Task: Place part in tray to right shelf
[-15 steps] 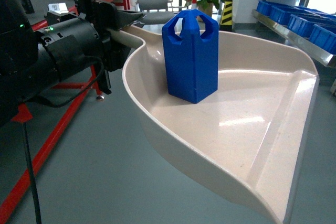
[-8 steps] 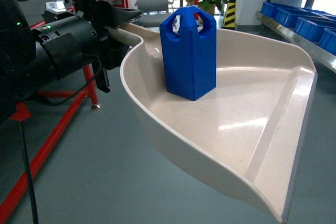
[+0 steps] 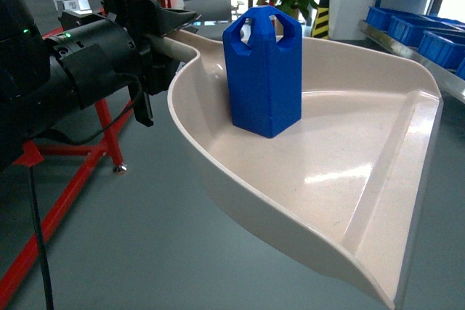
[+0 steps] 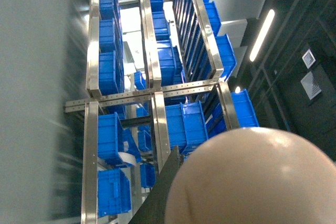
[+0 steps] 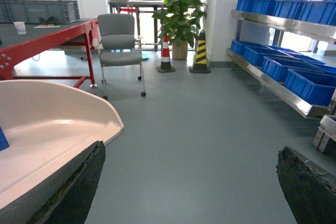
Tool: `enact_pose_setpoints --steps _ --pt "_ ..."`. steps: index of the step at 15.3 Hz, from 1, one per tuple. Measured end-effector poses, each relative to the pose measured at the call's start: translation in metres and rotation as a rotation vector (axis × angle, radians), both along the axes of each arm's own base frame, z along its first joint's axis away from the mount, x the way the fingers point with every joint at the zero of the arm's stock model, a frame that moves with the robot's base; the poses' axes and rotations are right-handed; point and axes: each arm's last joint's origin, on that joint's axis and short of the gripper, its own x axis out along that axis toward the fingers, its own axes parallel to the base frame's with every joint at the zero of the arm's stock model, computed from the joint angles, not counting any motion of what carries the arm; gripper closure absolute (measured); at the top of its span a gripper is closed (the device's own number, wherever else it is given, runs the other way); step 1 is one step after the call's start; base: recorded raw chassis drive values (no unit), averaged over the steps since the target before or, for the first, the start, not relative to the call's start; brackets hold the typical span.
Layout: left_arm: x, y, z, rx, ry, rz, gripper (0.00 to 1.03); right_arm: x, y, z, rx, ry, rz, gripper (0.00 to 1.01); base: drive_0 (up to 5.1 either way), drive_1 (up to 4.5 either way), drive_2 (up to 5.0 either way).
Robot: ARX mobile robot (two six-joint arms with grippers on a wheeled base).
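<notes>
Head view: the cream-white tray (image 3: 363, 179) fills the centre and right of the frame, carried above the grey floor (image 3: 145, 237), its flat front lip toward the lower right. The blue part (image 3: 263, 70) stands upright on the tray's floor near the back wall, in the upper middle of the frame. At upper left the left gripper (image 3: 163, 34) is clamped on the tray's handle where it meets the curved wall. The right shelf (image 3: 421, 41) with blue crates (image 3: 407, 27) shows at the upper right edge, well apart from the tray.

Left wrist view: the tray's rounded handle end fills the lower right; steel racks with blue crates run across the rest, blurred at the left.

Right wrist view: the right gripper (image 5: 191, 187) has its two dark fingers (image 5: 73, 192) spread wide at the lower corners, holding nothing. The tray's lip lies at the left, the shelf along the right, a grey chair (image 5: 121, 43) and potted plant (image 5: 181, 9) in the upper middle
</notes>
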Motion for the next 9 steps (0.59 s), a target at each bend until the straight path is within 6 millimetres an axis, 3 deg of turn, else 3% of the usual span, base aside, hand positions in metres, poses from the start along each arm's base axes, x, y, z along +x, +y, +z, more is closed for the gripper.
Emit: enact_pose_setpoints --steps 9 --pt "0.0002 0.0004 -0.0006 0.001 0.006 0.002 0.91 0.0000 0.0000 0.0001 0.000 -0.001 0.000 0.03 0.0 4.33 -4.3"
